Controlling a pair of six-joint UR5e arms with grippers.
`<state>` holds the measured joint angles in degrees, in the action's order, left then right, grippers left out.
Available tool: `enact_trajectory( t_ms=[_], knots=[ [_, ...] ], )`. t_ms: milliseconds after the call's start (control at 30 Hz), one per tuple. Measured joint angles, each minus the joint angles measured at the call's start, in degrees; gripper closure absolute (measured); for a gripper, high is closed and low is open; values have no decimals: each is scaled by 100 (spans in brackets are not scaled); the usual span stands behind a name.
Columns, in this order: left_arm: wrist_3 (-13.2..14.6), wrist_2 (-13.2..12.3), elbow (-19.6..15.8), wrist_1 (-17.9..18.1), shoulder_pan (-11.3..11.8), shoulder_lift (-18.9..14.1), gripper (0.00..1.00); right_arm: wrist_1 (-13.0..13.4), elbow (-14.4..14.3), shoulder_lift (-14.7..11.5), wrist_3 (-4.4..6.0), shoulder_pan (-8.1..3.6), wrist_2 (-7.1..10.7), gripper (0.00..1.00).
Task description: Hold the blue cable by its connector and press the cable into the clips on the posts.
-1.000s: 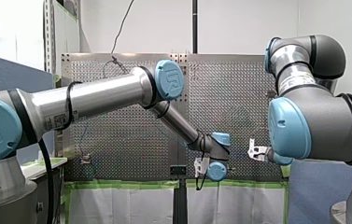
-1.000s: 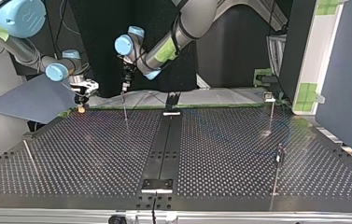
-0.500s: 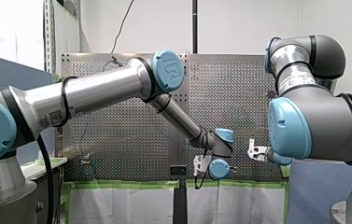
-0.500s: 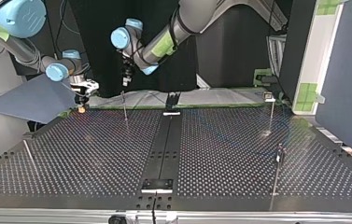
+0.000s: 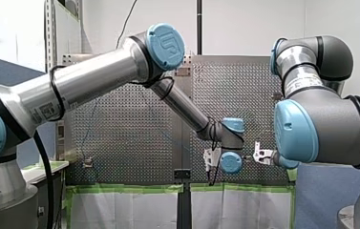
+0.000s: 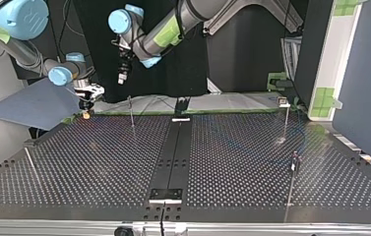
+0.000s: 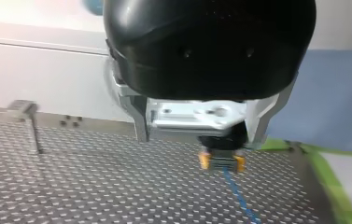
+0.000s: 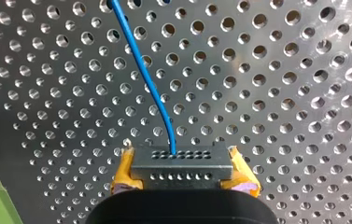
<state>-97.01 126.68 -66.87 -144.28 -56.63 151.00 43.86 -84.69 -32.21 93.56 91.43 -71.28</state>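
In the right wrist view my right gripper point(image 8: 181, 161) has its yellow pads point(image 8: 123, 173) shut on a grey connector point(image 8: 183, 169). The blue cable point(image 8: 145, 79) runs from it over the perforated table. In the top view this gripper point(image 6: 86, 104) sits at the table's far left corner. My left gripper point(image 6: 122, 79) hangs in the air above a thin post point(image 6: 131, 111). Its metal fingers point(image 7: 141, 123) stand wide apart with nothing between them. Ahead of it the left wrist view shows the held connector point(image 7: 221, 161) and the cable point(image 7: 240, 201).
More posts stand at the top view's right point(image 6: 286, 114), near right point(image 6: 293, 169) and near left point(image 6: 30, 164). A black rail point(image 6: 173, 152) runs down the table's middle. A blue-grey panel point(image 6: 35, 105) lies beside my right gripper. Green tape edges the far side.
My left arm has risen and swung toward the top view's left, lifting its gripper away from the post. My right gripper has kept still with the connector.
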Motion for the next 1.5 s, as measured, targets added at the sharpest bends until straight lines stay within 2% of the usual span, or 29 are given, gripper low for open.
enact_trajectory(
  t_ms=[267,400,967,1267,1500],
  knots=[
    [-442,-440,-446,450,176,-447,0,-10,-1,1,-3,7,6,100],
    [-605,-599,-661,558,225,-663,0,-34,-1,0,-7,19,40,100],
    [-773,-609,-1586,560,387,-1587,0,-70,-1,0,-11,40,70,100],
    [-971,-694,-2094,908,530,-2096,0,-76,-1,1,-12,62,76,100],
    [-999,-764,-2478,988,561,-2480,0,-78,0,-1,-18,86,72,100]
  ],
)
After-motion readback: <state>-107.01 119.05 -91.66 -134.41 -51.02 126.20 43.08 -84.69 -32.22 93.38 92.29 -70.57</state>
